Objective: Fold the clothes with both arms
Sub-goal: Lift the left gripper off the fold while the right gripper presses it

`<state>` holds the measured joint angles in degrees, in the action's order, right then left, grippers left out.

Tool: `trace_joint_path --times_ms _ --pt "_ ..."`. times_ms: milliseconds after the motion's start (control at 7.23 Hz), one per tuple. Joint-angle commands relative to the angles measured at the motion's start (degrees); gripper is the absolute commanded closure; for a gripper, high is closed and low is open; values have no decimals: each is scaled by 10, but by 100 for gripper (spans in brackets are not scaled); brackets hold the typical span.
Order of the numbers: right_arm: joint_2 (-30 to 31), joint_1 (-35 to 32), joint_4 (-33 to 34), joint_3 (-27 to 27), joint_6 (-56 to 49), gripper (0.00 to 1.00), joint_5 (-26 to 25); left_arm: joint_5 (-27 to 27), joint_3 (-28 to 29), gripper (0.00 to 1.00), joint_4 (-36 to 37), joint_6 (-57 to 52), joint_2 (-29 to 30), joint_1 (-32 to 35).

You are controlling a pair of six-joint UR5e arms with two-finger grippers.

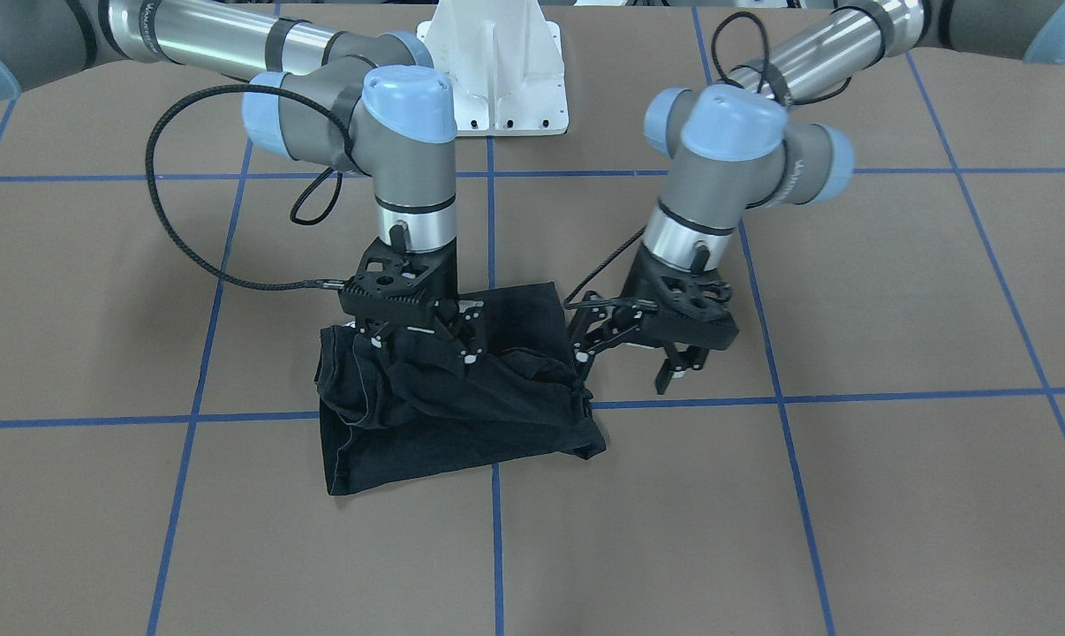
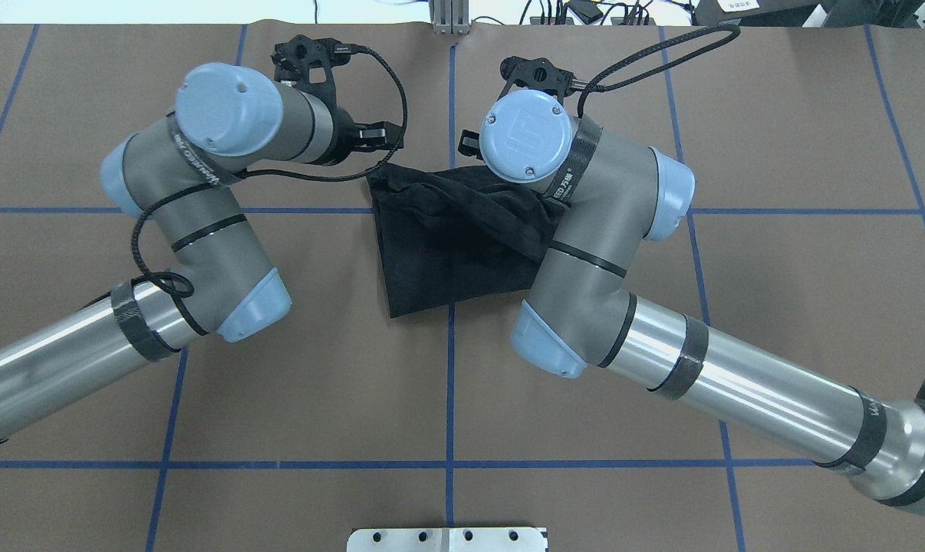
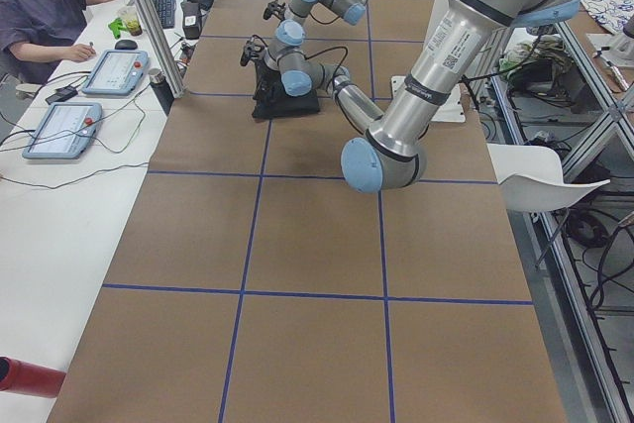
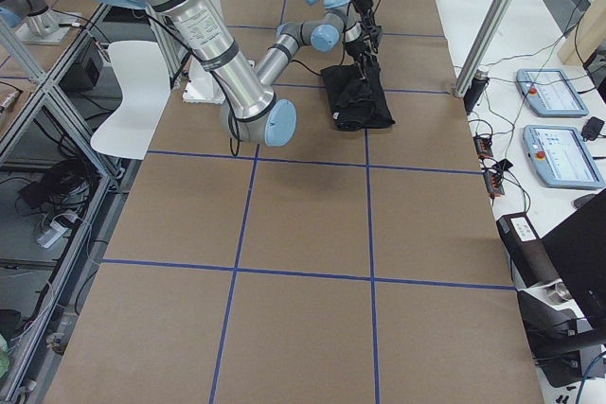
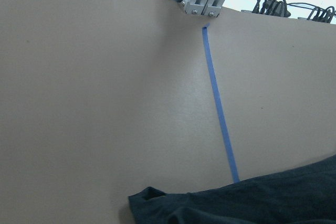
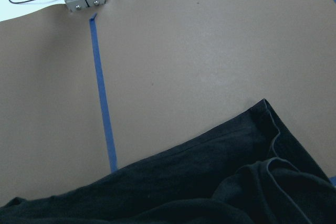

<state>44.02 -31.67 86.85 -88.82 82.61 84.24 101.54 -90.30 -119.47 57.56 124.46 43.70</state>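
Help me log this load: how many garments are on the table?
1: a black T-shirt, bunched up near the middle of the table, under the right end effector. Nothing else shows, though its folds could hide another piece.

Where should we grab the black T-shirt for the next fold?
On the T-shirt, probably the two corners farthest from the white base, one per hand, coming down from the outer sides. It lies flat there with a straight free edge; the middle is bunched below the right hand.

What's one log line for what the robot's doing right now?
T-shirt: bunched, partly folded on table | left gripper: open, beside shirt edge | right gripper: open, over shirt | fold: unfinished
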Motion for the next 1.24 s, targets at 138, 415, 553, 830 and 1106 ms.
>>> trace_joint_path --times_ms 138,415,553,830,1106 --pt "-2 106 12 6 28 48 -108 26 -22 0 -6 -61 -42 25" --pt "-13 101 5 52 29 100 -109 25 -22 0 -6 -57 -42 25" --pt "-34 84 3 83 24 100 -109 25 -22 0 -6 -57 -43 25" --pt "-46 27 6 104 -8 100 -109 25 -22 0 -5 -55 -43 25" --pt "-46 -14 -58 187 -36 100 -108 25 -22 0 -6 -54 -43 25"
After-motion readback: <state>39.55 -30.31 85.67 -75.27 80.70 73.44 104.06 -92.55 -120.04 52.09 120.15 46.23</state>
